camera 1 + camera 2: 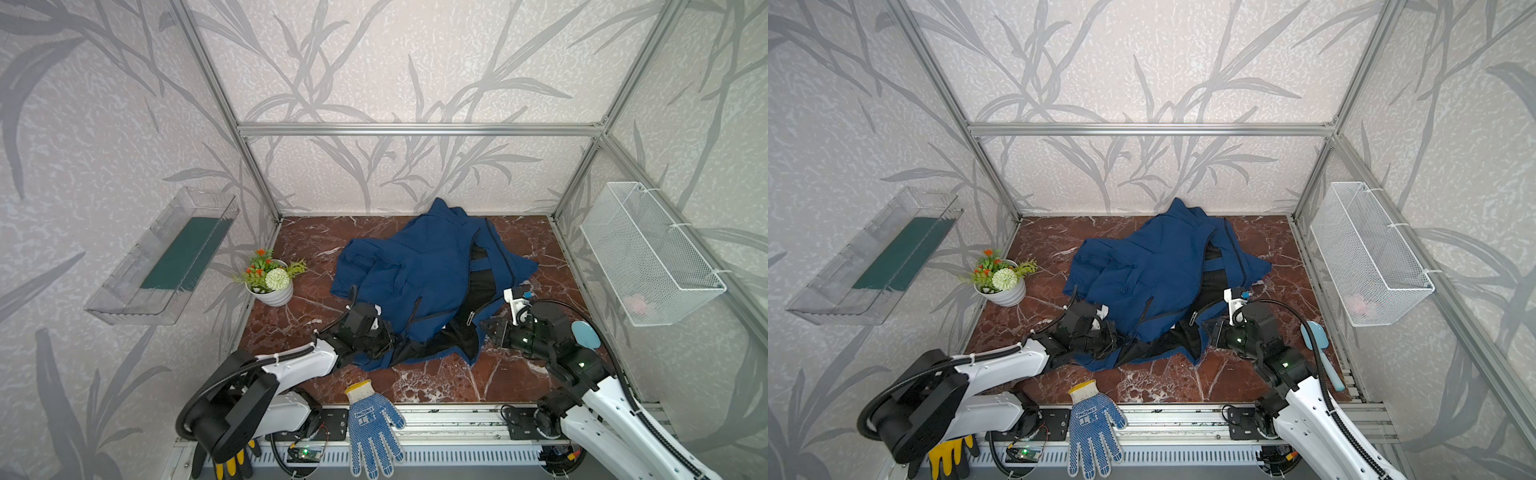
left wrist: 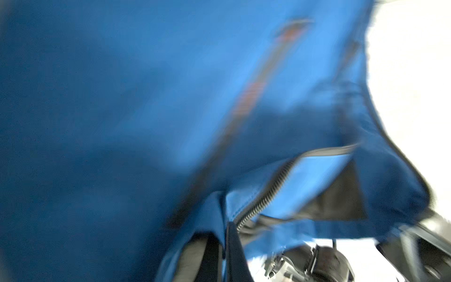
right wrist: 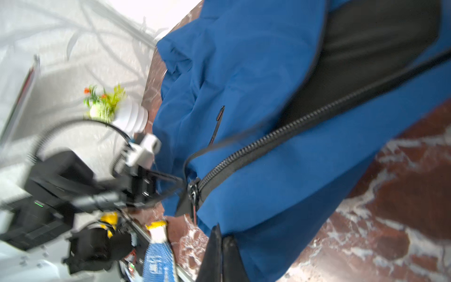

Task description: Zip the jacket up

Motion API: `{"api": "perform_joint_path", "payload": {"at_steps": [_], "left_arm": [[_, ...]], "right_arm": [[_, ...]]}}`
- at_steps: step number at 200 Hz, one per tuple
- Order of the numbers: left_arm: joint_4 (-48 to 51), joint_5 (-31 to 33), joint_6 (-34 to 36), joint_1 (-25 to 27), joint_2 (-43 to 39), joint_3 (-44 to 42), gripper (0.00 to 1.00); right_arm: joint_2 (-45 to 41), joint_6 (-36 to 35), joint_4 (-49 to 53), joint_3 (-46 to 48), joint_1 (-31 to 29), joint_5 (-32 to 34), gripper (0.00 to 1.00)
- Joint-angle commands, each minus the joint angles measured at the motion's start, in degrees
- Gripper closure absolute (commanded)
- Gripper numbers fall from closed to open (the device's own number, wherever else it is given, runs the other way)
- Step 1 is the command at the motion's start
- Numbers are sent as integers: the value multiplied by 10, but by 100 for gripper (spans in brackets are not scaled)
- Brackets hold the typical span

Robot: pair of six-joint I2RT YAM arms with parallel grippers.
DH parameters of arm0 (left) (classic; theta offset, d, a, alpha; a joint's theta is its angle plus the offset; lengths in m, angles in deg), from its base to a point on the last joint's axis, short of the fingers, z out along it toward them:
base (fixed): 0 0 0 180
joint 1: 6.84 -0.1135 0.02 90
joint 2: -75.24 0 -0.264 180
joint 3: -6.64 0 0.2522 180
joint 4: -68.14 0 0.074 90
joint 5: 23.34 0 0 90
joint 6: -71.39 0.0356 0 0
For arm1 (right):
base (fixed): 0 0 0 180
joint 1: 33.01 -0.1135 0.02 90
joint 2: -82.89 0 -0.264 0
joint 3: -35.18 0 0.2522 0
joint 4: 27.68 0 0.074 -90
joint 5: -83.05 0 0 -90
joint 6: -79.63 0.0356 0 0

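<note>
- The jacket lay crumpled in the middle of the tabletop, collar toward the back wall. Its front was open, with black lining showing between the two rows of teeth.
- The left end effector was pinched shut on the near hem on its own side. The right end effector was pinched shut on the hem close to the slider.
- The step in hand looked like drawing the bottom of the zipper straight and taut. Both holds should therefore pull gently apart along the hem, not upward.
- The slider sat low by the hem, so nearly the whole run appeared left to close.
- One hold would likely need to shift to the pull tab while the other anchored the hem. Loose folds beside the teeth could snag.
</note>
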Motion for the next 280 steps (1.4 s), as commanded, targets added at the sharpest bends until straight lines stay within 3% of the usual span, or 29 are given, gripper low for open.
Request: {"api": "perform_joint_path", "payload": {"at_steps": [1,37,55,81,123,140,162,206,227,256,272,280], "left_arm": [[51,71,86,8,-86,59,100],[-116,135,111,8,-156,20,100],[-203,155,116,8,-159,-3,100],[-248,147,137,10,-136,7,100],[-440,149,185,42,-74,-9,100],[-530,186,215,61,-56,-25,100],[-589,186,267,71,-46,-32,100],[-724,175,354,78,-27,-60,100],[-720,162,375,78,-28,-55,100],[-724,155,387,79,-18,-51,100],[-721,195,369,78,-10,-54,100],[-720,200,375,77,-4,-55,100]], "right_arm": [[-30,-102,-53,11,2,-5,100],[-91,-166,-203,67,0,-5,100],[-122,-186,-280,98,-1,-15,100],[-137,-214,-336,114,-11,-29,100],[-82,-259,-369,94,-81,-34,100],[-54,-316,-368,77,-134,1,100],[-17,-414,-403,72,-196,37,100],[41,-467,-493,59,-221,55,100],[59,-500,-538,58,-233,68,100],[96,-606,-545,45,-248,120,100],[110,-576,-531,36,-248,213,100],[105,-552,-500,33,-249,223,100]]}}
